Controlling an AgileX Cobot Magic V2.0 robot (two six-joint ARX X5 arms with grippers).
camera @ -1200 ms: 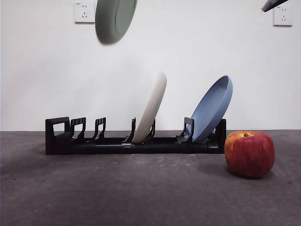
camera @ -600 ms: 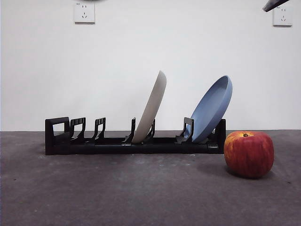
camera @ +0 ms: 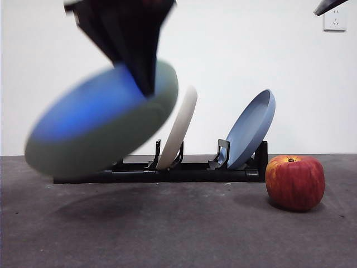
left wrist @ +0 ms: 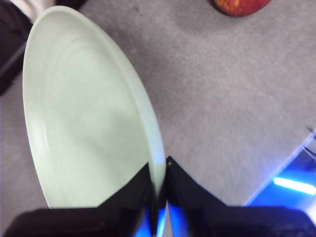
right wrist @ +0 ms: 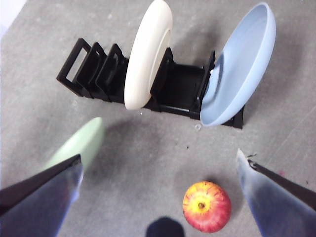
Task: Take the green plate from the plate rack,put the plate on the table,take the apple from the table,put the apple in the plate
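Having swung back into the front view, the left gripper (left wrist: 159, 190), pinching the green plate (camera: 103, 120) by its rim, carries it tilted above the tabletop (camera: 178, 229) before the plate rack (camera: 184, 170), the right gripper (right wrist: 158, 197) spread above the apple (camera: 295, 182).

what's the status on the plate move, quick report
Left pincer shut on green plate rim, held tilted above table. Right pincer open over apple. Nothing visible under plate.
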